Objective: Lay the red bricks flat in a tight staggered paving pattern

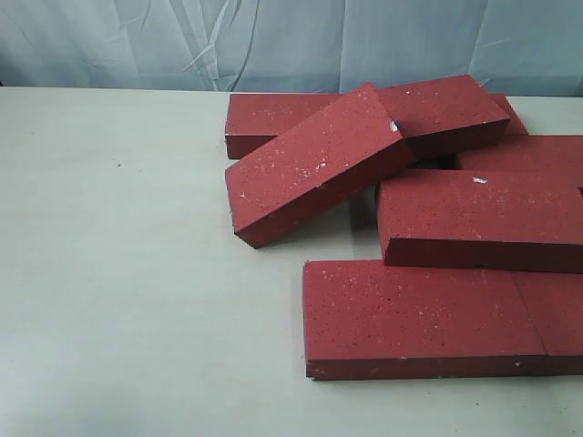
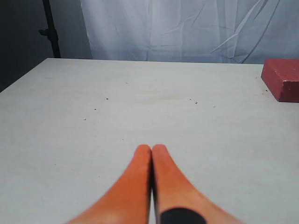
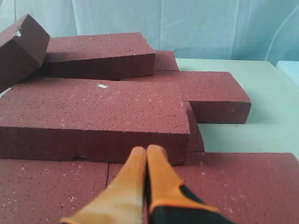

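Note:
Several dark red speckled bricks lie in a loose heap at the right of the exterior view. One brick point(image 1: 314, 164) leans tilted on the pile, another brick point(image 1: 478, 218) rests on lower ones, and two flat bricks point(image 1: 424, 319) lie end to end at the front. My right gripper point(image 3: 146, 150) is shut and empty, its tips above the front flat bricks point(image 3: 51, 189) and just before the side of the raised brick point(image 3: 93, 114). My left gripper point(image 2: 151, 148) is shut and empty over bare table, with one brick corner point(image 2: 282, 79) far off. Neither gripper shows in the exterior view.
The pale table point(image 1: 118, 273) stretches bare to the left of the heap. A wrinkled light blue cloth point(image 1: 273, 41) hangs behind the table. A dark stand point(image 2: 50, 28) rises beyond the table's far corner in the left wrist view.

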`<action>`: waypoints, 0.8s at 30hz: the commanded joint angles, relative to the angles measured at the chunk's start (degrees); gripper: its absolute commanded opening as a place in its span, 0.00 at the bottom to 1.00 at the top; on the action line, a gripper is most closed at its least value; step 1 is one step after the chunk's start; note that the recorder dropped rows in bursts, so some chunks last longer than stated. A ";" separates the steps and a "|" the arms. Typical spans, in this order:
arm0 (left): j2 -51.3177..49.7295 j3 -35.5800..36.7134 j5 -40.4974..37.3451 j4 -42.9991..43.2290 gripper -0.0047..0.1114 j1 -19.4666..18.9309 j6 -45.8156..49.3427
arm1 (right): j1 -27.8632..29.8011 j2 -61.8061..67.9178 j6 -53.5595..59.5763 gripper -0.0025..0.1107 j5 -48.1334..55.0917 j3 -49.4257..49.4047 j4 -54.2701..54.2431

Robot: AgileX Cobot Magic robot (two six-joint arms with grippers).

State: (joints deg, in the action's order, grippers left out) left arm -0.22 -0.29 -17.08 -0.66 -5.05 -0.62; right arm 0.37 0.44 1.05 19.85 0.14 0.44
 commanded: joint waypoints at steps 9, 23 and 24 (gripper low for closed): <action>0.22 0.29 0.81 -0.68 0.04 0.02 -0.29 | 0.20 -0.44 0.00 0.02 -8.31 -0.14 0.93; 0.22 0.29 0.81 -0.68 0.04 0.02 -0.29 | 0.20 -0.44 0.00 0.02 -41.56 -0.14 0.70; 0.22 0.29 0.81 -0.68 0.04 0.02 -0.29 | 0.20 -0.44 0.00 0.02 -42.18 -0.14 0.49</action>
State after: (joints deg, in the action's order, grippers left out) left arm -0.22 -0.29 -16.99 -0.66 -5.05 -0.62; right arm 0.37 0.41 1.05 -20.16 0.14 0.98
